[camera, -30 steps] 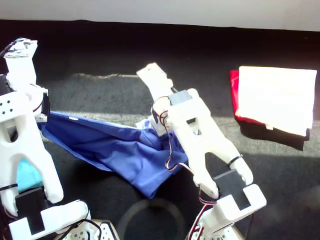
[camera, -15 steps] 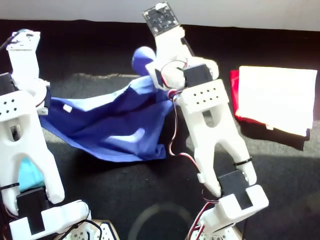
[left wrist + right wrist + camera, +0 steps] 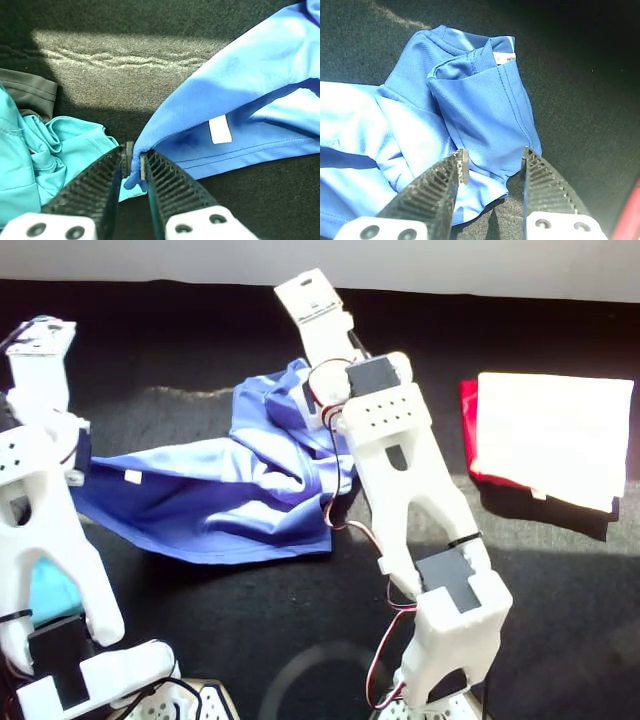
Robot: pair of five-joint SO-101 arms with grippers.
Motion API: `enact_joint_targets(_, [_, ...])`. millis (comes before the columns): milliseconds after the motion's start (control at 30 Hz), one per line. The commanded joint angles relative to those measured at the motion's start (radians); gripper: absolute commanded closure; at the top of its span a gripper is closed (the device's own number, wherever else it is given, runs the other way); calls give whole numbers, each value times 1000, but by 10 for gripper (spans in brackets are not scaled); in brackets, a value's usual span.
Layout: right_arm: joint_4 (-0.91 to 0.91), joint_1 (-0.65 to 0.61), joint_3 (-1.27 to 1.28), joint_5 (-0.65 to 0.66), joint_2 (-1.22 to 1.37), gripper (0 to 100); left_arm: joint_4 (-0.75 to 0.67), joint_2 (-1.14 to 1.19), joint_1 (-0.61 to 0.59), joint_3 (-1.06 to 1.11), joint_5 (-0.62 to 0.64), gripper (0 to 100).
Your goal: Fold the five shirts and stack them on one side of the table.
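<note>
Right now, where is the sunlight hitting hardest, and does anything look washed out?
High view: the white folded shirt glares so brightly that its creases vanish. Right wrist view: the blue shirt is sunlit on one part and shaded on the rest. Left wrist view: a bright band crosses the dark table.

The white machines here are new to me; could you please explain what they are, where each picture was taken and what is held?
They are two robot arms at a table. One picture looks down from a fixed camera; the other two come from a camera on each wrist. The left gripper is shut on an edge of the blue shirt, crumpled between the arms. The right gripper hangs open over its bunched end. A turquoise shirt lies beside the left arm; a folded stack, white on top, sits apart.
</note>
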Motion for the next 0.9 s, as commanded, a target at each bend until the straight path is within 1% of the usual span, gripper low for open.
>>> enact_joint_targets(0, [1, -59, -7, 2, 12, 825, 3, -8, -67, -8, -41, 991])
enact_joint_targets(100, [-7, -108, 22, 2, 73, 825, 3, -8, -119, -7, -60, 991])
enact_joint_targets(233, [-74, -125, 1, -21, 205, 825, 3, -8, -162, -5, -64, 991])
enact_joint_targets(367, [-110, -153, -101, -129, 335, 825, 3, -8, -185, 2, -64, 991])
enact_joint_targets(433, [-108, -173, -171, -141, 407, 825, 3, -8, -185, 2, -64, 991])
enact_joint_targets(533, [-111, -170, -297, -144, 519, 825, 3, -8, -185, 2, -64, 991])
enact_joint_targets(700, [-104, -47, -515, -146, 671, 825, 6, -8, -185, 2, -64, 991])
enact_joint_targets(867, [-54, 70, -657, -146, 722, 825, 5, -8, -182, 2, -64, 991])
